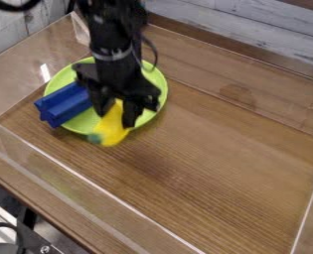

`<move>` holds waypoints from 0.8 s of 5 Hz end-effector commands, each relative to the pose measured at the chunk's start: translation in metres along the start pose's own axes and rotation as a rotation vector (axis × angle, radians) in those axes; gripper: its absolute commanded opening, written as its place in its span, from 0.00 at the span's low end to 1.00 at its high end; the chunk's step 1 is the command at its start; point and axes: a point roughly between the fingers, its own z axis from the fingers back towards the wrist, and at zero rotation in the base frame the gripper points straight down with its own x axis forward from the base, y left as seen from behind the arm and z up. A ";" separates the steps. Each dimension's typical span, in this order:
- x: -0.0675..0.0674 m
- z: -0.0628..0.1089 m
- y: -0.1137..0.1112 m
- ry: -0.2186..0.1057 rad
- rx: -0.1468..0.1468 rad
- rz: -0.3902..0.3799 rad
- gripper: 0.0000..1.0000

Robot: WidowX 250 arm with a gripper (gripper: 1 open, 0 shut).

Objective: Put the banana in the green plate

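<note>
While the banana [109, 129] hangs pinched between the gripper [115, 111] fingers, greenish tip lowest, it sits over the near rim of the green plate [148, 75], clear of the wooden table [226, 169]. Gripper points straight down, jaws clamped on the banana's upper part. Blue ridged block [62, 104] lies on the plate's left edge, just beside the banana. Arm rises behind, above the plate centre.

Single raised view, angled down across wooden table [238, 149], fairly close
</note>
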 end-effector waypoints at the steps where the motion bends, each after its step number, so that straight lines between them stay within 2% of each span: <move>1: 0.010 0.020 0.006 -0.069 0.010 0.006 0.00; 4: 0.005 0.028 0.005 -0.077 0.039 0.008 0.00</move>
